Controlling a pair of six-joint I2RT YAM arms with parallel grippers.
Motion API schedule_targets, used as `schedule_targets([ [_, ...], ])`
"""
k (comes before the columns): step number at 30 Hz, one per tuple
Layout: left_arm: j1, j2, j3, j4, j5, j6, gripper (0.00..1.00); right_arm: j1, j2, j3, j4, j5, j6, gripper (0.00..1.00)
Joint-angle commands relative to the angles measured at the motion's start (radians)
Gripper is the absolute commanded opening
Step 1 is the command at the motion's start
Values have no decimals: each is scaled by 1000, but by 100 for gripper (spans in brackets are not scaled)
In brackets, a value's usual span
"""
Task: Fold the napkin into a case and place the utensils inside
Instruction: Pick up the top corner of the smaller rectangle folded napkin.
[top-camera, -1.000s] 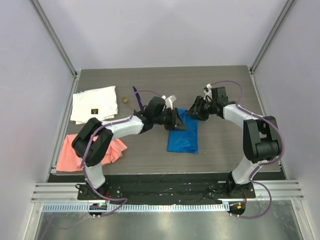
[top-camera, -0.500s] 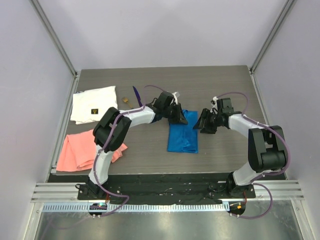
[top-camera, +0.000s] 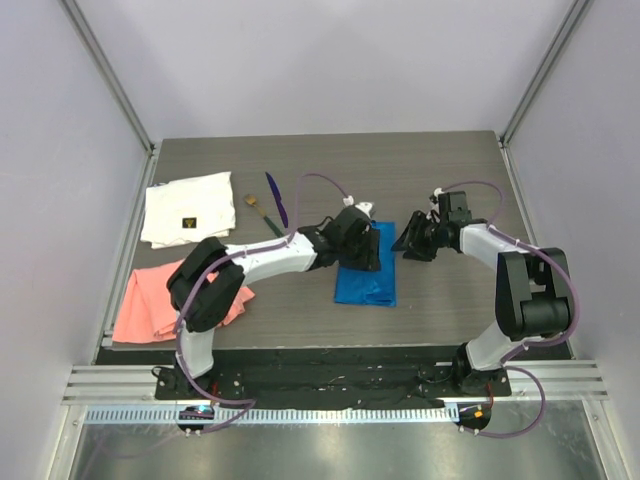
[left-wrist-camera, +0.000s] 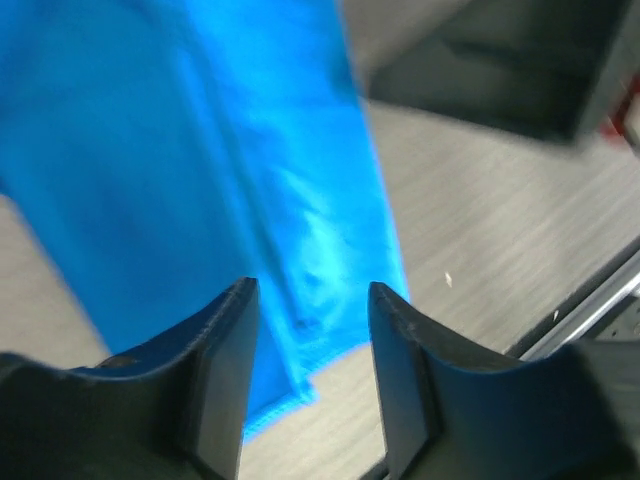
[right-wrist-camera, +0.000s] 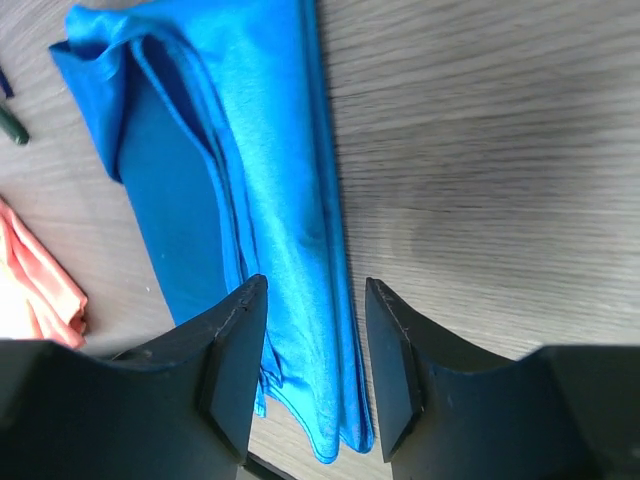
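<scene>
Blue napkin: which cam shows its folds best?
Right wrist. The napkin fills much of the frame, sharp, with its layered folds and edges plain. Top external gives only the outline, its far end hidden under the left gripper. Left wrist shows one blurred stretch of it.

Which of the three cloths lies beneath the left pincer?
The bright blue napkin, folded narrow mid-table; the white cloth and the salmon-pink cloth lie far off at the left edge.
</scene>
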Motion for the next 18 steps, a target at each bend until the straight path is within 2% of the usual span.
schedule_targets([
  [1,-123,-24,14,-69,-207,-1,55,-33,-15,14,-23,95,70,50],
  [2,-161,-1,51,-89,-264,-12,58,-44,-30,8,-49,109,87,51],
  [6,-238,99,186,-224,-398,-15,58,-105,-116,-52,-61,165,84,54],
  [8,-267,129,235,-285,-427,-11,58,-131,-188,-81,-75,220,69,61],
  [11,-290,180,303,-326,-465,-8,57,-169,-244,-102,-100,224,65,66],
  [13,-306,217,349,-350,-502,3,57,-177,-290,-110,-103,227,67,73],
  [18,-326,292,442,-436,-556,18,56,-183,-336,-105,-111,212,65,75],
])
